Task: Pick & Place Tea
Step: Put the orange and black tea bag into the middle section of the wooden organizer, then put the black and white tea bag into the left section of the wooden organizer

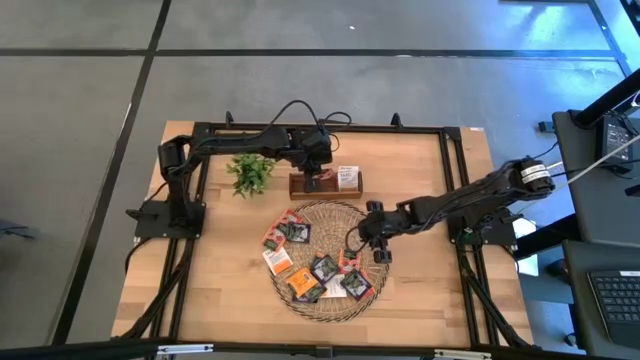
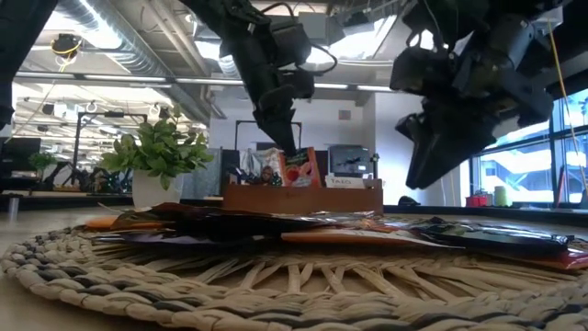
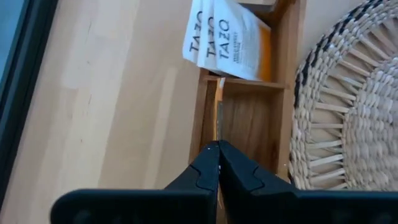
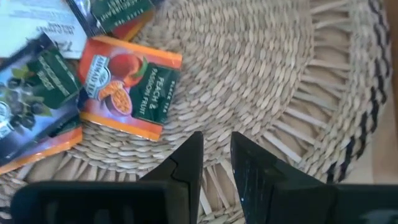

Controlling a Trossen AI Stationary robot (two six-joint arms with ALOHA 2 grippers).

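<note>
Two dark arms work over a pale wooden table (image 1: 210,290), the largest item in the high view. Next in size is the round woven tray (image 1: 330,212), lying at the centre of the table toward six o'clock. The left arm reaches in from nine o'clock across the far side; the right arm reaches in from three o'clock.

Tea sachets (image 1: 300,282) in orange, dark and white wrappers lie scattered flat on the tray, mostly across its nine o'clock to six o'clock half. In the right wrist view an orange peach sachet (image 4: 129,87) and a dark sachet (image 4: 34,87) lie on the weave, their edges overlapping.

Beyond the tray at twelve o'clock, just beside its rim, sits a brown wooden box (image 1: 325,185) with compartments. White sachets (image 3: 230,37) stand upright in one end compartment. A small green plant (image 1: 250,172) stands at the box's nine o'clock side, apart from it.

Left gripper (image 3: 217,155) is positioned over the box, fingers pressed together. A thin sachet edge (image 3: 217,112) stands on end in the compartment directly ahead of the fingertips; whether the fingers pinch it cannot be determined. In the low view an orange sachet (image 2: 299,170) stands up out of the box beneath this gripper.

Right gripper (image 4: 216,146) hangs over the tray's three o'clock portion, fingers narrowly parted, nothing between them, above bare weave near the peach sachet.
</note>
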